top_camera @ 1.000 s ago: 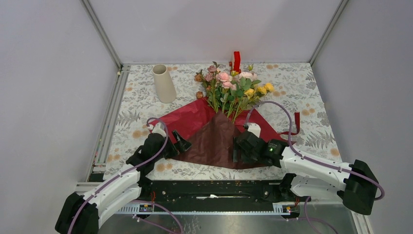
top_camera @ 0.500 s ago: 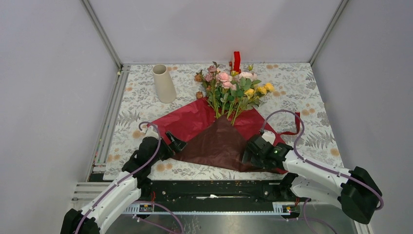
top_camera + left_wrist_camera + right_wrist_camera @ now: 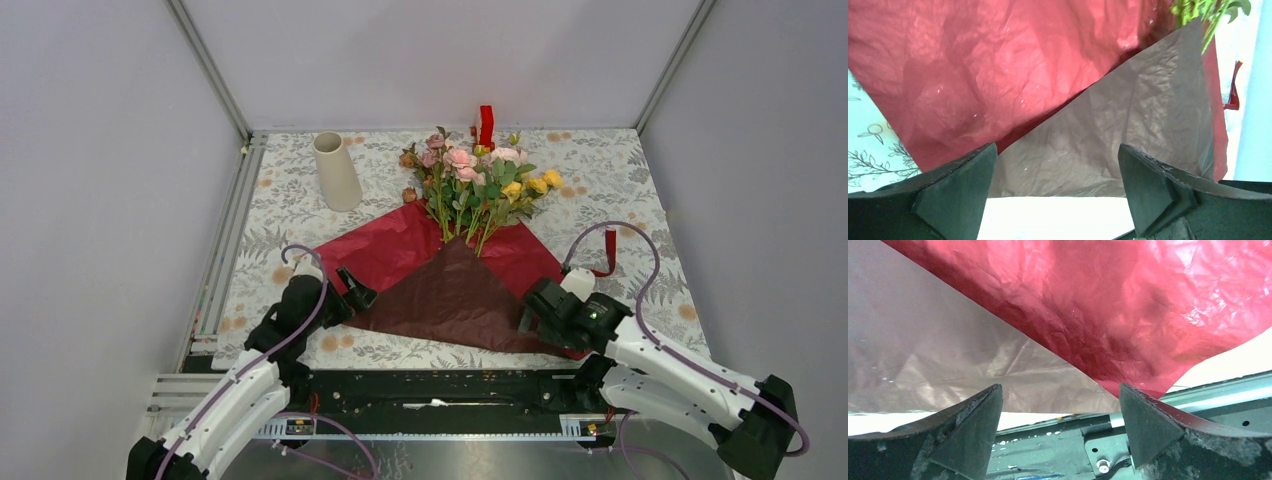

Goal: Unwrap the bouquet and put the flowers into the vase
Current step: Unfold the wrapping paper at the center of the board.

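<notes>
I read the left hand (image 3: 356,287) as released, fingers wide, at the lower-left edge of the dark red crinkled wrapping paper (image 3: 395,250) — nothing gripped. The right hand (image 3: 528,308) is spread open too, empty, by the paper's lower-right corner. The paper lies only partly unfolded on the bench (image 3: 625,190), centre frame. The pink, peach and yellow green-stemmed flowers (image 3: 478,180) lie across its upper edge. The cream tapered vase (image 3: 336,172) stands upper left — apart from them.

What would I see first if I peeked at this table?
The big dark red wrapping paper partly spread out in the middle, with pink and yellow flowers lying at its far end. A tall cream vase stands to their left. The left gripper and the right gripper hang open at the paper's near corners.
</notes>
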